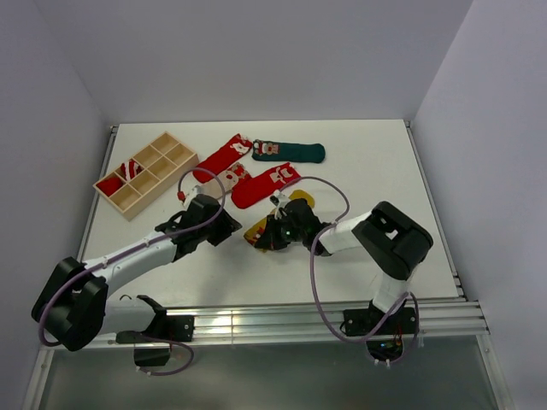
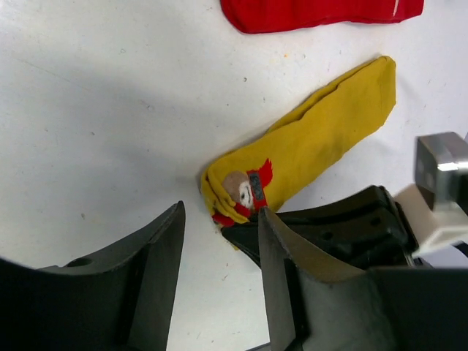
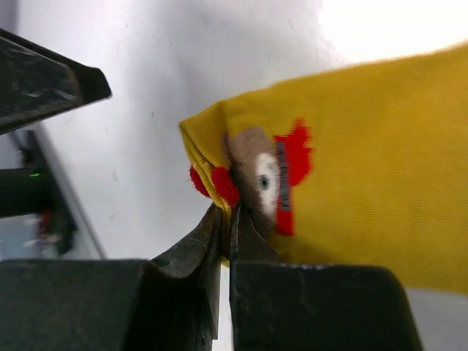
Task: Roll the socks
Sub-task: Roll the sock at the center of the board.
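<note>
On counter point(image 1: 367, 171), mustard sock point(image 2: 322, 131) lies 7-to-1 o'clock in left wrist view, right pincer point(image 3: 228, 219) clamped on its cuff, left pincer point(image 2: 221, 212) apart at cuff's 6 o'clock.

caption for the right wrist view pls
Right fingers pinch the patch end of the yellow sock on the table.

A white table point(image 1: 376, 171) stands between pale walls point(image 1: 256, 60). A wooden box point(image 1: 161, 193) sits near its far-left corner, close to the left edge and set askew to the edges. Thin slats split the box into two rows of small compartments. A ribbed aluminium rail point(image 1: 273, 320) runs along the table's near edge, and slimmer metal strips point(image 1: 432, 205) line its left and right edges.
</note>
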